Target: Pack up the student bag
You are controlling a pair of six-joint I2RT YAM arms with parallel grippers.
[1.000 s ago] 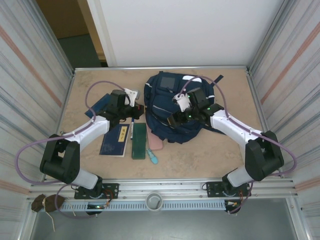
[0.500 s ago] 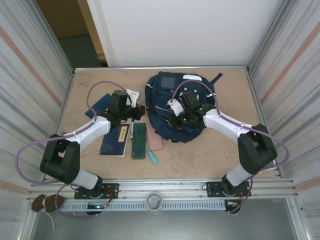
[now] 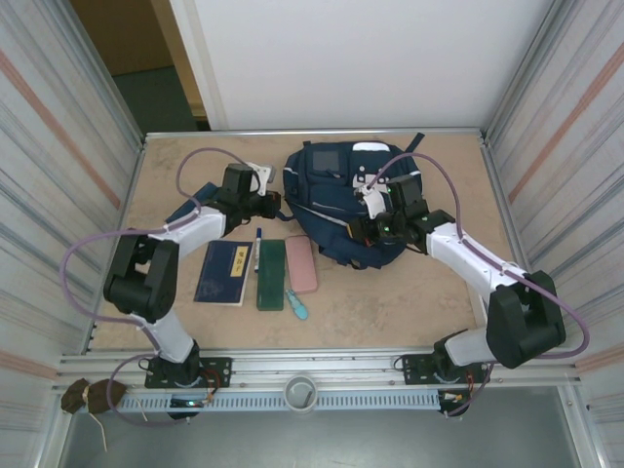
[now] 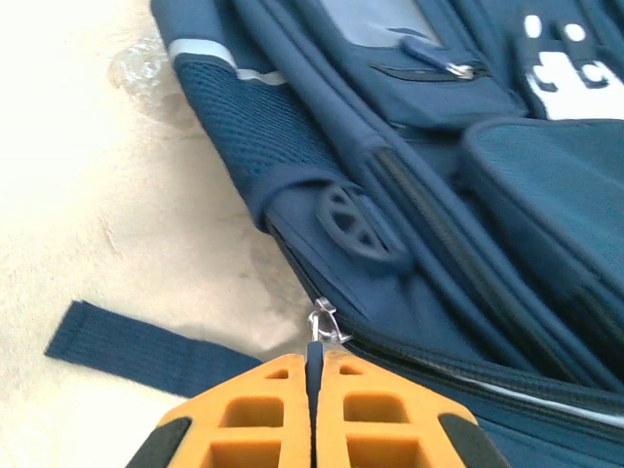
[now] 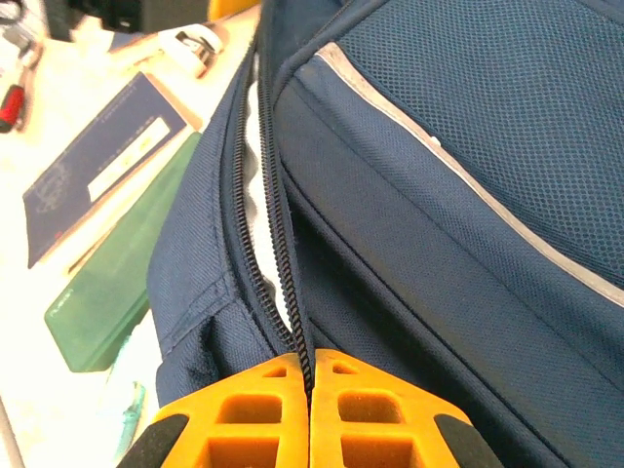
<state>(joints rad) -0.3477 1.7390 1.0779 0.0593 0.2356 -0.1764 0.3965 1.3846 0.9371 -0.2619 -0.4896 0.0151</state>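
- At the left edge of the bag, the left gripper (image 4: 314, 385) is pinching the zipper pull (image 4: 320, 327) between nearly closed fingers, low beside the table (image 3: 409, 292).
- Just right of that arm, we are still seeing the load lying out in a row: the navy booklet (image 3: 224, 273), the green case (image 3: 271, 275), the pink flat item (image 3: 301, 264) and the small teal item (image 3: 297, 305). We are judging that nothing is going inside yet.
- The student bag (image 3: 331, 200) is lying flat at the far middle of the table, just behind those items. Its zip track (image 5: 278, 244) is gaping a little and showing pale lining, so we are reading the opening step as under way and the packing itself as all still to come.
- On the bag's right side, the right gripper (image 5: 310, 385) is clamping shut on the zip track's edge, holding the fabric.
- Against the earlier frames, the bag is still sitting in about the same place, its near-left edge now overlapping less of the pink flat item.
- The left gripper is reaching closer to the bag's left edge, with its elbow drawn in from the near-left corner.
- The right gripper is now sitting farther right on the bag than half a second ago.
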